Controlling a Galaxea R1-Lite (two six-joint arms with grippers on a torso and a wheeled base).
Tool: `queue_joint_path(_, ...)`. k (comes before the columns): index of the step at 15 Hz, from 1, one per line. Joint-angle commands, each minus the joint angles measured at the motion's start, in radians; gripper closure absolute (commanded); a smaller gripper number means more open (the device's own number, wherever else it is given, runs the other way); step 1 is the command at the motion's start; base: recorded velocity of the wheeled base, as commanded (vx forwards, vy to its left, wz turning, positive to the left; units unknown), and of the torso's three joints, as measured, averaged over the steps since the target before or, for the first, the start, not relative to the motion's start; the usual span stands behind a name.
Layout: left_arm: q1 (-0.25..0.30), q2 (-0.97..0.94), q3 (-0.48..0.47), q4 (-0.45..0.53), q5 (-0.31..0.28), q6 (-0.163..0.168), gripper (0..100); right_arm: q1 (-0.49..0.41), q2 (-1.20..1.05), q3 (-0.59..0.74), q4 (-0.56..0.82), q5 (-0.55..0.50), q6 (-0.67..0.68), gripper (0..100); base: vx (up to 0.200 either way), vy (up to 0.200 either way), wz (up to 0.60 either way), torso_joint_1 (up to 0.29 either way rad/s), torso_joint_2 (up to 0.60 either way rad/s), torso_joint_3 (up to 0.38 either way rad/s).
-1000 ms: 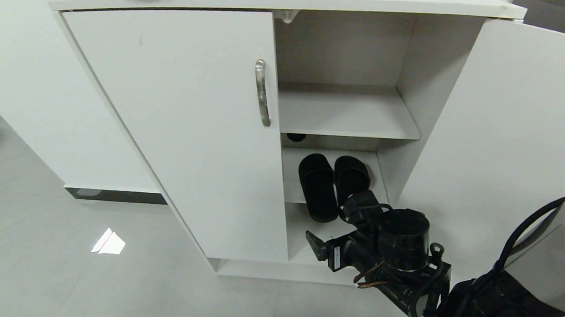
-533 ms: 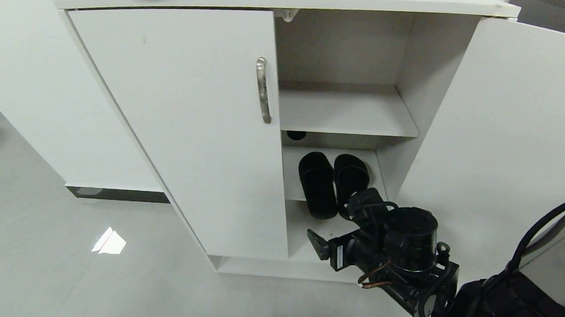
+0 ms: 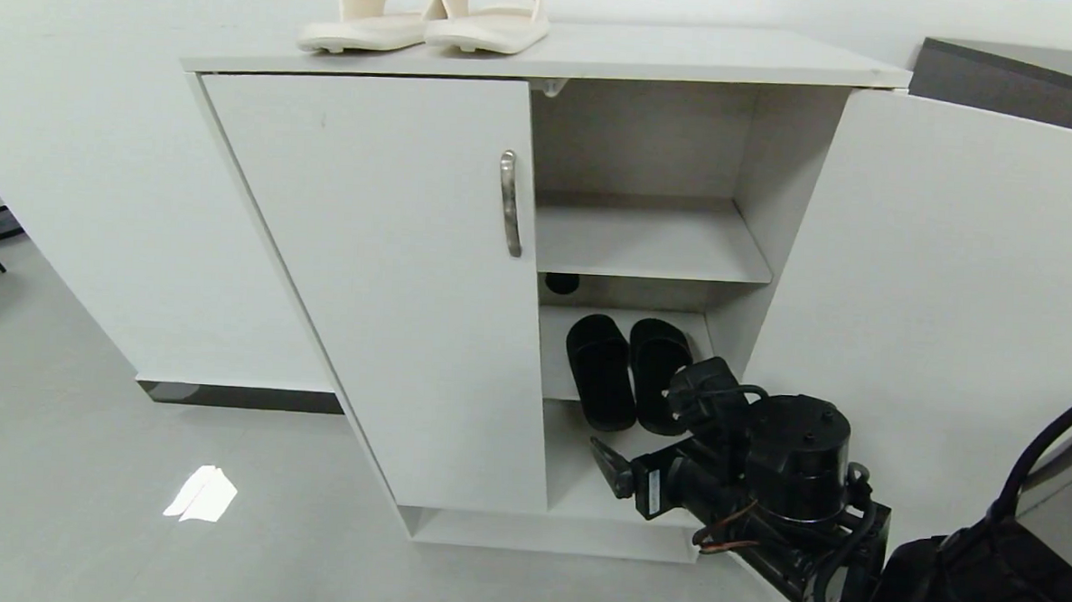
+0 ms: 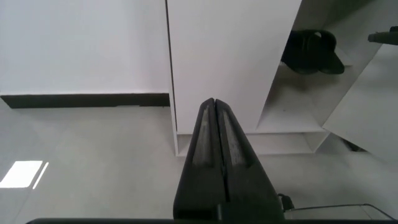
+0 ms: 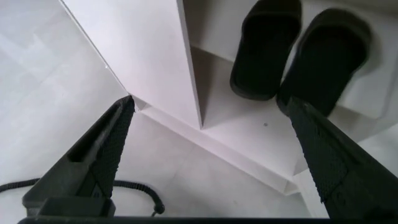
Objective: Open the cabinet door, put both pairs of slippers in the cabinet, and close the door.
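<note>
**Right claw at the shelf.** You are holding the right claw (image 5: 208, 109) spread and empty, just before the black foam slippers (image 3: 628, 373) lying on the middle shelf (image 3: 553, 365) of the white cabinet (image 3: 365, 284). The left claw (image 4: 214, 124) is pressed closed on nothing. The cream slippers (image 3: 426, 16) are waiting high above. Swinging sideways risks dragging the black pair's overhanging heels off the shelf.

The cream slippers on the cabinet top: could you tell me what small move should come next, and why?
Probably raise the right gripper, open and empty, towards the cream slippers on the cabinet top. The black pair already sits on a shelf and the right door is open.
</note>
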Motion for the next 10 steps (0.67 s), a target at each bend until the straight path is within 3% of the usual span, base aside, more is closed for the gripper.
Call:
queue_joint_path(1,0.0,0.001,0.0,0.0,0.0,0.0,100,0.0,-0.015,0.013,0.0,0.0,-0.003,0,0.0,0.0,0.0,0.007,0.0,0.203)
queue_joint_path(7,0.0,0.001,0.001,0.0,0.003,0.0,100,0.003,-0.04,0.02,-0.002,0.003,-0.003,0,0.0,0.0,0.0,0.003,0.0,0.199)
queue_joint_path(10,0.0,0.001,0.001,0.0,0.004,0.006,100,0.003,-0.046,0.049,-0.032,0.078,0.001,0,0.0,0.0,0.0,0.002,0.0,0.08)
